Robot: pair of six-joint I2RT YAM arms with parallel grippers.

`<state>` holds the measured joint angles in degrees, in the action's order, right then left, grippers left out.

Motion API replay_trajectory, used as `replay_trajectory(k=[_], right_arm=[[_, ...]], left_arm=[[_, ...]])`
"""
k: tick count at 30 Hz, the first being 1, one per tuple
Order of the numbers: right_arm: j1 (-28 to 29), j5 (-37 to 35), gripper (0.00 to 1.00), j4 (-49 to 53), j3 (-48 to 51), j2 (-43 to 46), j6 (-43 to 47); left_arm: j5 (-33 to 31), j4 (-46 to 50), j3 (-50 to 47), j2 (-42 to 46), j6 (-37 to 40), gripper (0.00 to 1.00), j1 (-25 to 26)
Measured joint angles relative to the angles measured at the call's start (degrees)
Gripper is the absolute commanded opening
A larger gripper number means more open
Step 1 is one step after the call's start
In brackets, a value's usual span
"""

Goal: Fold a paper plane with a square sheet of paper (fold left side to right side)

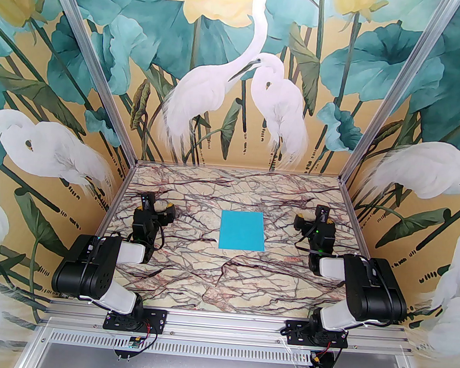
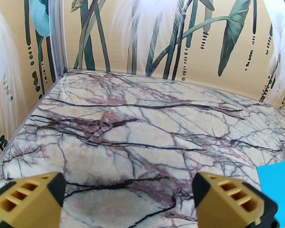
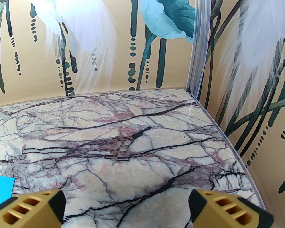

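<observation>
The square sheet of paper (image 1: 242, 230) lies flat and unfolded at the middle of the marble table, bright cyan-blue. My left gripper (image 1: 157, 207) hovers well to its left, open and empty. In the left wrist view the left gripper (image 2: 129, 189) has its yellow fingers (image 2: 33, 196) wide apart, and a corner of the sheet (image 2: 272, 176) shows at the right edge. My right gripper (image 1: 308, 220) sits to the sheet's right, also open and empty. The right wrist view has the right gripper (image 3: 127, 200) spread over bare marble, a sliver of the sheet (image 3: 6, 186) at the left.
The marble table (image 1: 189, 279) is walled by painted mural panels on the left, back and right, with aluminium corner posts (image 1: 342, 177) at the back. An aluminium rail (image 1: 222, 322) carrying both arm bases runs along the near edge.
</observation>
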<state>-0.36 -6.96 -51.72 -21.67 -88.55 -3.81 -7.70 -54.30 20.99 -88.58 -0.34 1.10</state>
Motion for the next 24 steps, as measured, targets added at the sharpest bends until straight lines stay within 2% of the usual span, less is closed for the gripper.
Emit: replay_trajectory(k=[24], right_arm=[[0.0,0.8,0.99,0.0,0.0,0.0,0.0]], left_arm=[[0.0,0.0,0.0,0.0,0.0,1.00,0.0]])
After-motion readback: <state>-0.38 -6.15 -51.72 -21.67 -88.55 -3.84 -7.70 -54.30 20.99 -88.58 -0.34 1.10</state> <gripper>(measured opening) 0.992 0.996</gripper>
